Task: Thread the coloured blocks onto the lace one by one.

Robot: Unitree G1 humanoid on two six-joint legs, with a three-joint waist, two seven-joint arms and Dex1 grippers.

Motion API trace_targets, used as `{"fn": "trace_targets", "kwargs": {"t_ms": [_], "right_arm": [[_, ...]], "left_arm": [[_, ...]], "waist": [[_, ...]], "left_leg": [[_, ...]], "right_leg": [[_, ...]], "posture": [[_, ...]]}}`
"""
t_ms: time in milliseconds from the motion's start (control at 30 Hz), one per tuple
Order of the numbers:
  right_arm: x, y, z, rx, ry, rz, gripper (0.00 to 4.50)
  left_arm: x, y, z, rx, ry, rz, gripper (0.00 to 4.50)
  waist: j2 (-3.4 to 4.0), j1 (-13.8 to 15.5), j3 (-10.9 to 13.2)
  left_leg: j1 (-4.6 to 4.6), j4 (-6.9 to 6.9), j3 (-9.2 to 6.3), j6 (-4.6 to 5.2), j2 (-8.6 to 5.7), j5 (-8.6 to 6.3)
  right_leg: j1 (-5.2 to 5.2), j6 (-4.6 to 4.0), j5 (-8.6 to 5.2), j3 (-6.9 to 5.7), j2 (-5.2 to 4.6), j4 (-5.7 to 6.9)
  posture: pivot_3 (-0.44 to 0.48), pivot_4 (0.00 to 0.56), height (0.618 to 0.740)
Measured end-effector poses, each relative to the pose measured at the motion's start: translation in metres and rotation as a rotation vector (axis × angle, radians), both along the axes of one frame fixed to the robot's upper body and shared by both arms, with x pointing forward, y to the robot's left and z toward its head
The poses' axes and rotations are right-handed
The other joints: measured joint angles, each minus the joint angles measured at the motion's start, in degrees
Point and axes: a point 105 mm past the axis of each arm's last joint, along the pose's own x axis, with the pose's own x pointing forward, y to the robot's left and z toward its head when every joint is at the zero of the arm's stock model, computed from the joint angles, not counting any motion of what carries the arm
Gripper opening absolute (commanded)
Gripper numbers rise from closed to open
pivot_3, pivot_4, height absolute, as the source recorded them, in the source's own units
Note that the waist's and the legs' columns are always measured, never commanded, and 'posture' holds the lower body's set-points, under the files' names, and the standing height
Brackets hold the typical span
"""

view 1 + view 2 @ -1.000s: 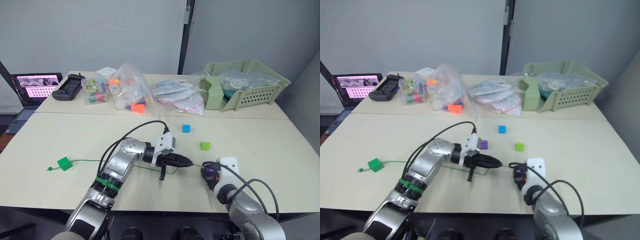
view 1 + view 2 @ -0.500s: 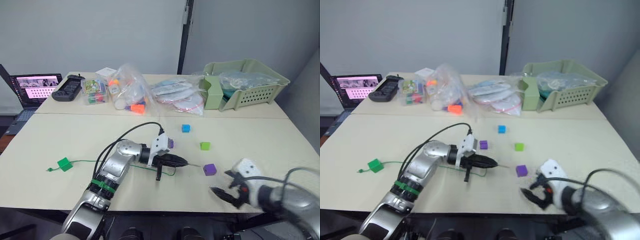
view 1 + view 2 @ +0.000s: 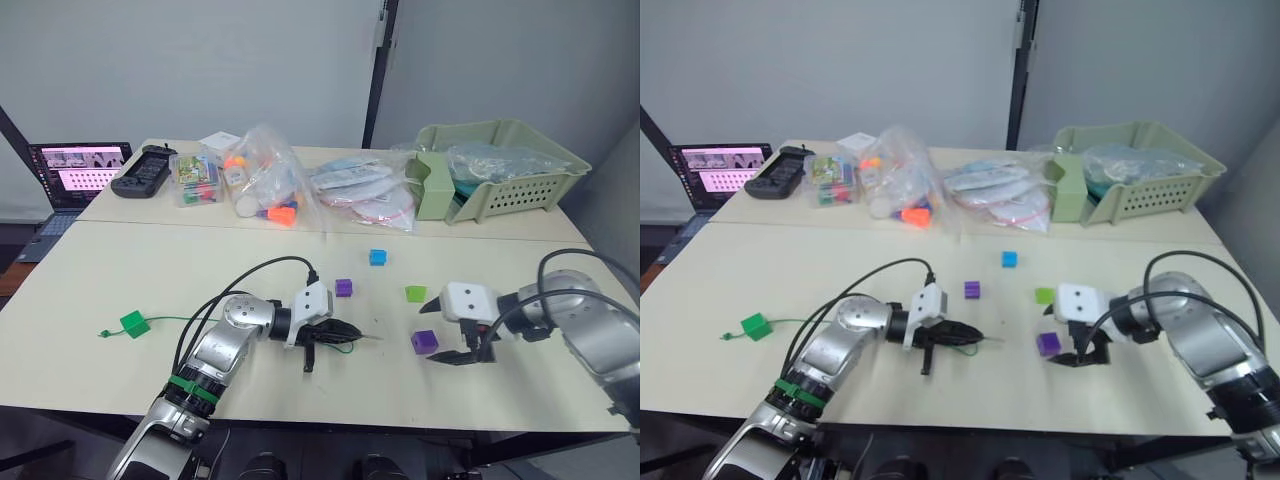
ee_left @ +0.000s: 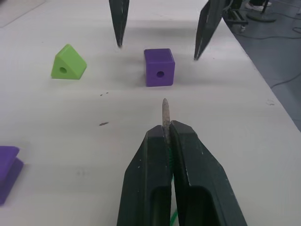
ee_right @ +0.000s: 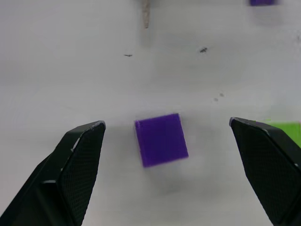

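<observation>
along the far edge of the pale surface [image 3: 120, 270] sit an open laptop [image 3: 75, 172], a black controller [image 3: 144, 171], clear bags of toys [image 3: 262, 182] (some orange pieces inside) and a green basket [image 3: 497, 172].

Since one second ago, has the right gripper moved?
Yes. The right gripper has let go of the purple block and now hovers open around it, nearer the lime green block.

Bright even light, perhaps slightly soft focus
</observation>
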Motion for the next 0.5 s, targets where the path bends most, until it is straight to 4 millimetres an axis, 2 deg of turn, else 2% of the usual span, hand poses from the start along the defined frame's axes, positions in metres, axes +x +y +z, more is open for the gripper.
{"fn": "trace_targets", "kwargs": {"t_ms": [133,200,300,400,500], "right_arm": [[0.006,0.001,-0.01,-0.047,0.018,0.033,4.47],[0.008,-0.001,-0.014,-0.061,0.031,0.035,3.91],[0.009,-0.003,-0.018,-0.074,0.04,0.025,3.34],[0.008,-0.004,-0.021,-0.081,0.063,0.025,2.06],[0.008,-0.004,-0.021,-0.084,0.07,0.014,1.22]], "left_arm": [[-0.001,-0.001,-0.002,-0.009,0.001,0.022,0.0],[-0.001,-0.001,-0.001,-0.013,-0.006,0.025,0.0],[0.0,-0.001,0.0,-0.014,-0.009,0.028,0.0],[0.0,-0.002,0.001,-0.017,-0.012,0.034,0.0],[0.0,-0.005,0.001,-0.022,-0.014,0.032,0.0]], "waist": [[0.0,0.07,0.0],[0.01,0.17,0.0],[0.01,0.18,0.0],[0.01,0.17,0.0],[0.01,0.16,-0.01]], "left_leg": [[0.01,0.02,0.04,0.0,0.0,0.0],[0.03,0.03,0.05,0.0,0.0,0.0],[0.03,0.04,0.06,0.0,0.0,0.0],[0.05,0.04,0.06,0.0,0.01,0.0],[0.05,0.05,0.06,0.0,0.0,0.0]], "right_leg": [[-0.01,0.0,0.0,0.0,-0.02,0.03],[-0.01,0.0,0.0,0.0,-0.01,0.06],[-0.01,0.0,0.0,0.01,-0.02,0.07],[0.0,-0.01,0.0,0.01,-0.01,0.09],[0.01,-0.01,0.01,0.01,-0.01,0.09]], "posture": [[0.0,0.15,0.732],[0.0,0.15,0.732],[0.0,0.15,0.732],[0.0,0.15,0.732],[0.0,0.15,0.732]]}}
